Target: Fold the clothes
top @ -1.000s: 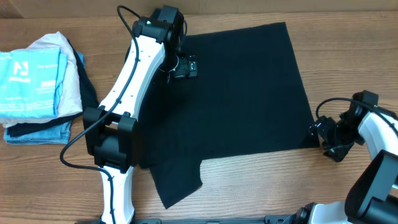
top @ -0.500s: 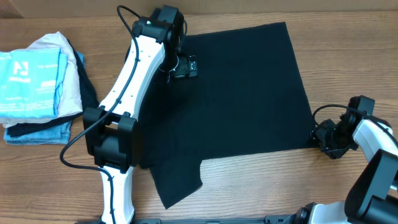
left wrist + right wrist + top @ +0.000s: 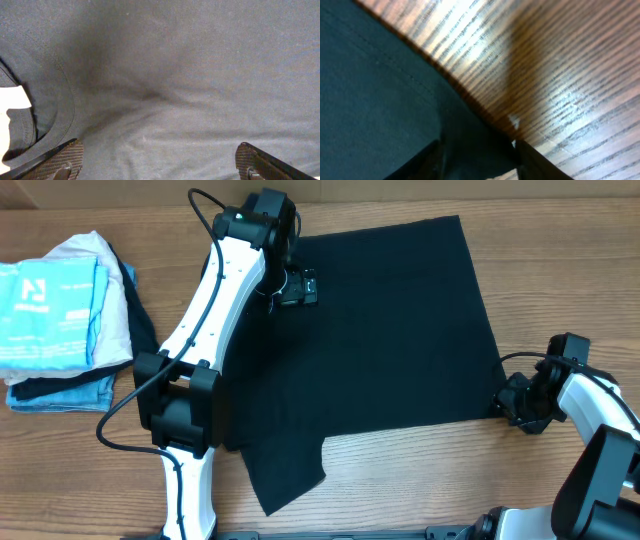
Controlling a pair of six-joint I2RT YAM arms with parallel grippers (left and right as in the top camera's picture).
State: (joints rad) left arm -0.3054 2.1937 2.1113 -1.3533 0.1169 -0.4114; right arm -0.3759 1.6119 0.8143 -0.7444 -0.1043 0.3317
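Observation:
The clothes (image 3: 390,330), a plain black T-shirt, lie spread flat across the middle of the table, with one sleeve pointing toward the front edge. My left gripper (image 3: 300,285) hovers open over the shirt near its collar; in the left wrist view its wide-set fingertips (image 3: 60,160) frame bare wrinkled fabric (image 3: 190,75). My right gripper (image 3: 515,402) is at the shirt's front right corner. In the right wrist view its jaws (image 3: 480,157) are partly narrowed and straddle that corner of black fabric (image 3: 380,100), which still lies flat on the wood.
A pile of folded garments (image 3: 55,310) sits at the far left: a light blue one with white print on top, a pale pink-beige one and darker pieces under it. Bare wooden table (image 3: 420,470) shows in front of the shirt and to its right.
My right gripper has lowered onto the shirt's front right corner while its jaws narrowed. The left arm and the shirt have not moved.

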